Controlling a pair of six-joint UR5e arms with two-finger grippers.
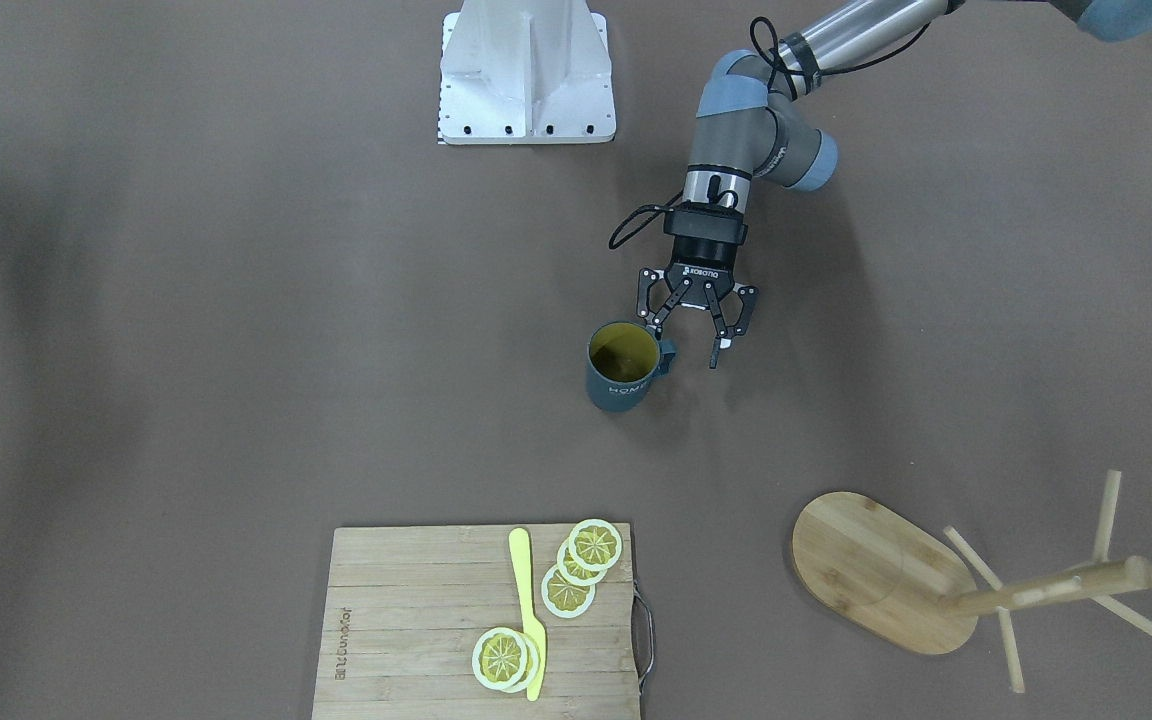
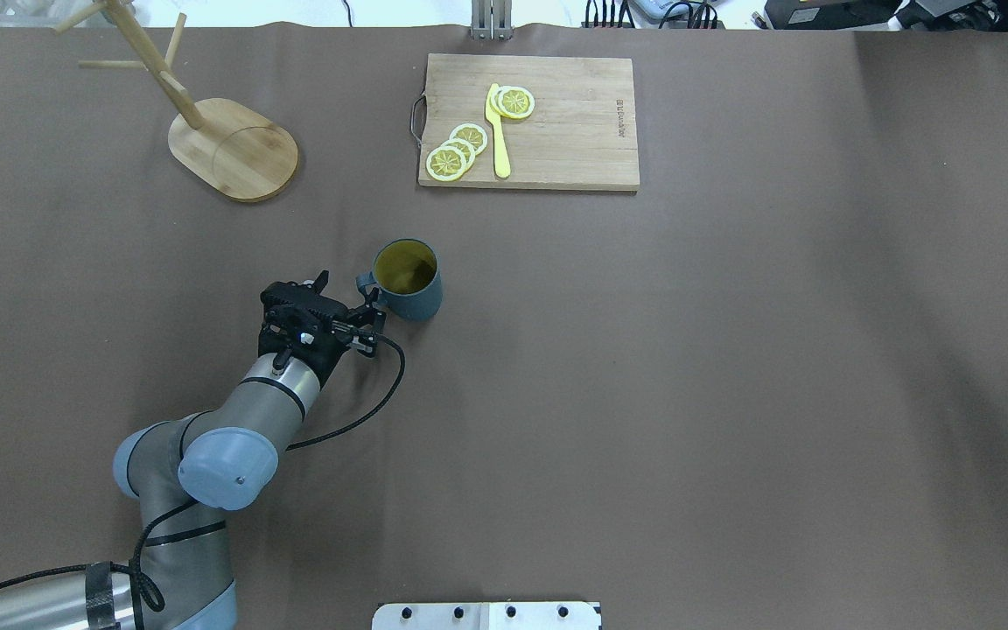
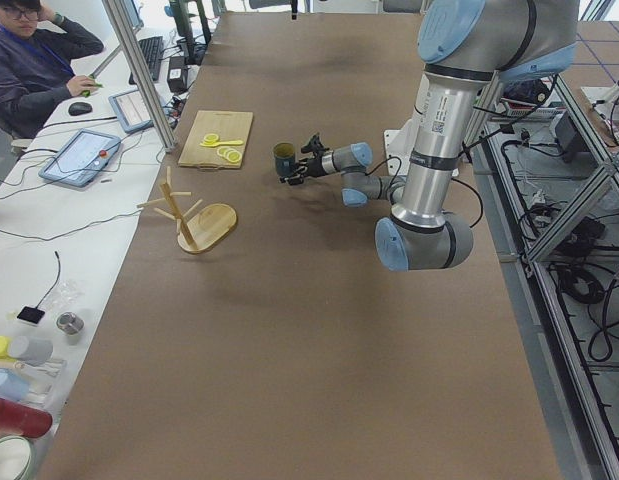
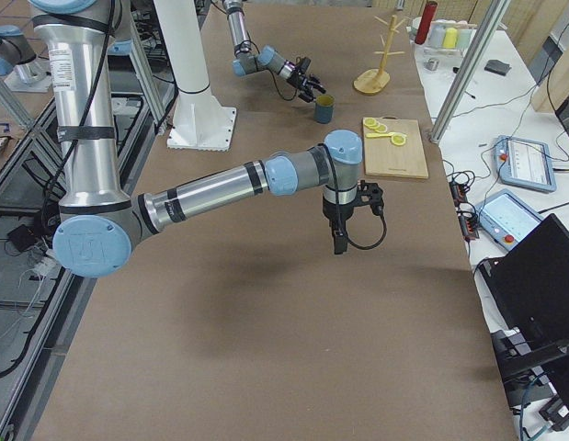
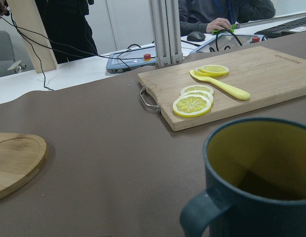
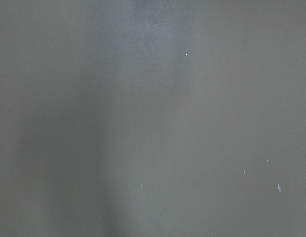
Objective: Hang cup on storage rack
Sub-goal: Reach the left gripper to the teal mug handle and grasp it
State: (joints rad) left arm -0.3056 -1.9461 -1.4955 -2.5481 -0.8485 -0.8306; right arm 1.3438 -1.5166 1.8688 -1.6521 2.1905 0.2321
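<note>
The dark slate-blue cup [image 1: 621,372] with a yellow-olive inside stands upright mid-table, handle toward my left gripper; it also shows in the overhead view [image 2: 409,282] and close up in the left wrist view [image 5: 261,182]. My left gripper [image 1: 684,342] is open and low at the cup, its fingers on either side of the handle, not closed on it. The bamboo storage rack [image 1: 876,570] stands upright and bare at the far left corner [image 2: 233,150]. My right gripper [image 4: 337,246] points down over bare table far from the cup; I cannot tell whether it is open.
A slatted cutting board [image 2: 556,131] with lemon slices and a yellow knife [image 2: 498,131] lies at the far edge, beyond the cup. The white robot base [image 1: 526,75] sits at the near edge. An operator sits beyond the table.
</note>
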